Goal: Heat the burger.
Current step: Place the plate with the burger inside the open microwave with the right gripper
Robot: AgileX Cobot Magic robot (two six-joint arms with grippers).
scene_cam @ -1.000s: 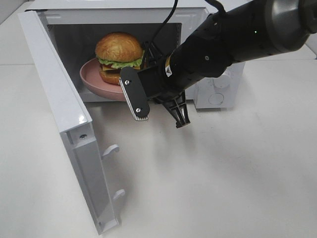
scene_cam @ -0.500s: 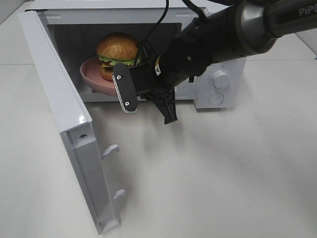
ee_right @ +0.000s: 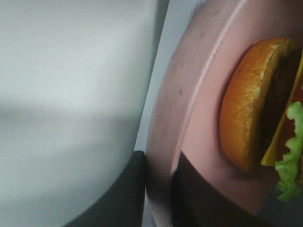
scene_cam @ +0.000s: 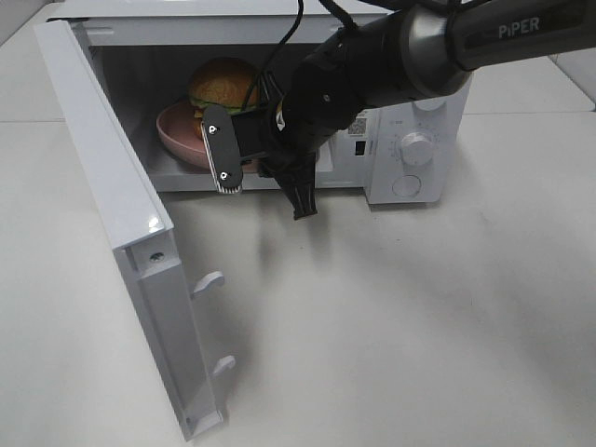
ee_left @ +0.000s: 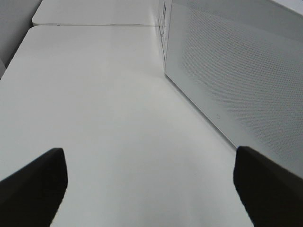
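— Nearest first: anything in the left claw?

— Nothing. Spread wide above the table, close beside a white perforated panel, probably the outside of the open microwave door.

— And the right claw?

— Pinched down narrow on the near rim of the pink plate, one finger on either side of the rim. Reaching in through the mouth of the microwave.

— Whereabouts of the burger?

— On that plate, away from the gripped edge, well inside the cavity. Cannot tell whether set down on the cavity floor or hanging just above it.

— Handling, by the look of it?

— Judged light, but soft and stacked: squashy bun, loose frilly lettuce, layers likely to slide apart or topple under any tilt. Not a thing to pinch directly; easily crushed.

— So where to take hold?

— At the plate rim, exactly as gripped here. Stiff, a clean edge for a narrow pinch, though glossy and perhaps slippery, and loaded off to one side of the grip. Best carried level and slowly, then lowered flat before letting go.

— Anything farther back?

— Only the grey rear wall of the cavity, close behind the bun.
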